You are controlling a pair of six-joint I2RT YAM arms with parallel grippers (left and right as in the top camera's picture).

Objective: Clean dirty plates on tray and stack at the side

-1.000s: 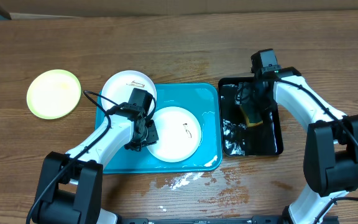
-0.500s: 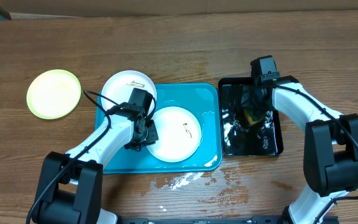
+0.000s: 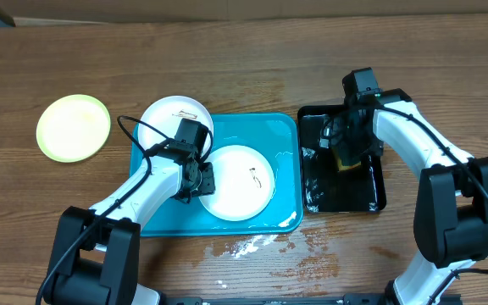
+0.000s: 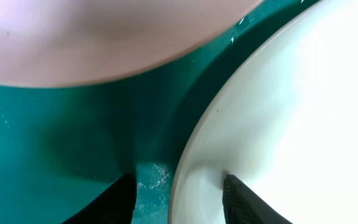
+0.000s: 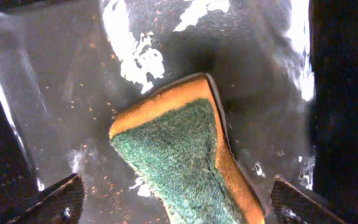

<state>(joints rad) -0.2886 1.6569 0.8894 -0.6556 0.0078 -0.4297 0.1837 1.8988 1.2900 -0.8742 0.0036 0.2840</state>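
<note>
Left hand [image 4: 179,193] straddles the white plate [image 3: 240,182] at its left rim in the turquoise tray [image 3: 286,127], mid-tabletop, fingers not clamped. Right hand [image 5: 176,199], wide open, hangs over the sponge [image 5: 185,149], right of the plate.

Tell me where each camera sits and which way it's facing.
Overhead: fixed above the table, facing straight down on the turquoise tray, the black tray, the left arm and right arm.
Left wrist: on the left arm, low over the turquoise tray, facing a white plate, its rim straddled by the left fingers.
Right wrist: on the right arm, facing down at the sponge in the black tray; right fingers at the bottom corners.
Shared: overhead also shows that plate and the sponge.
</note>
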